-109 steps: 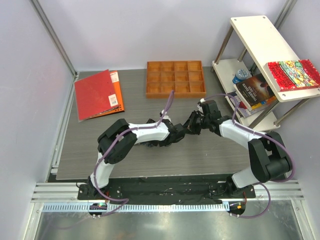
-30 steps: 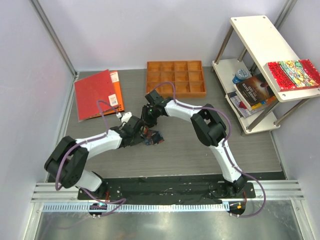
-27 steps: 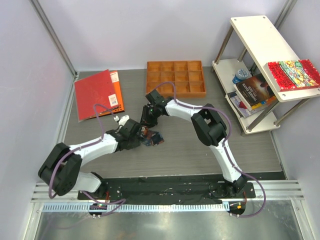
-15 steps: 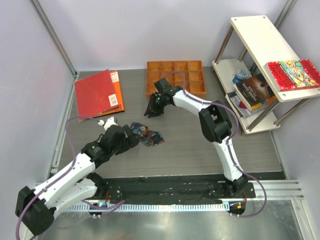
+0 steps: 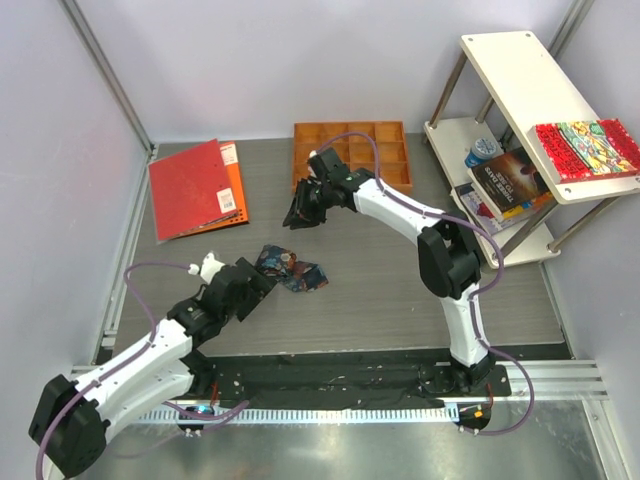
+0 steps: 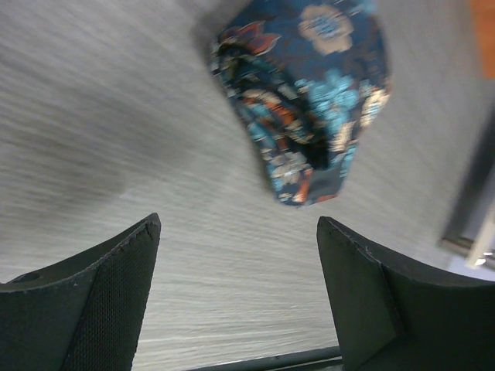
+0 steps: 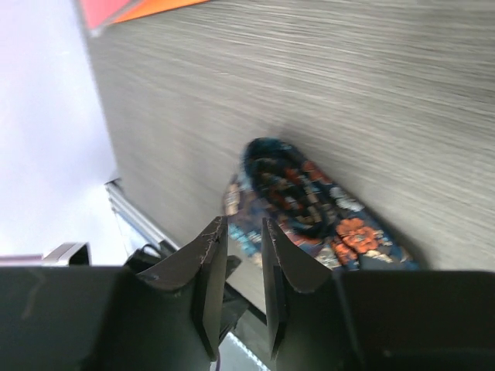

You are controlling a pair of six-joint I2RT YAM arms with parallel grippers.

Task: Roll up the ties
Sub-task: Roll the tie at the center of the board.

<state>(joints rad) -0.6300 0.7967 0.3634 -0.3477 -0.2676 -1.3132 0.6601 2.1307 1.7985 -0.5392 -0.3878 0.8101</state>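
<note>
The tie (image 5: 290,270) lies on the desk (image 5: 400,300) as one small bundle, to the near left of the tray (image 5: 351,157) and well apart from it. To me the rolling looks nearly done: no long strip is left, only a loose, rather flat coil with one end sticking out. Perhaps it needs tightening. I see no other tie.

Neither arm holds it. The right jaws hang by the tray's near-left corner, between tray and tie, with only a narrow gap and nothing in it. The left jaws stand wide and empty, just beyond the tie on the side away from the tray, not touching it.
</note>
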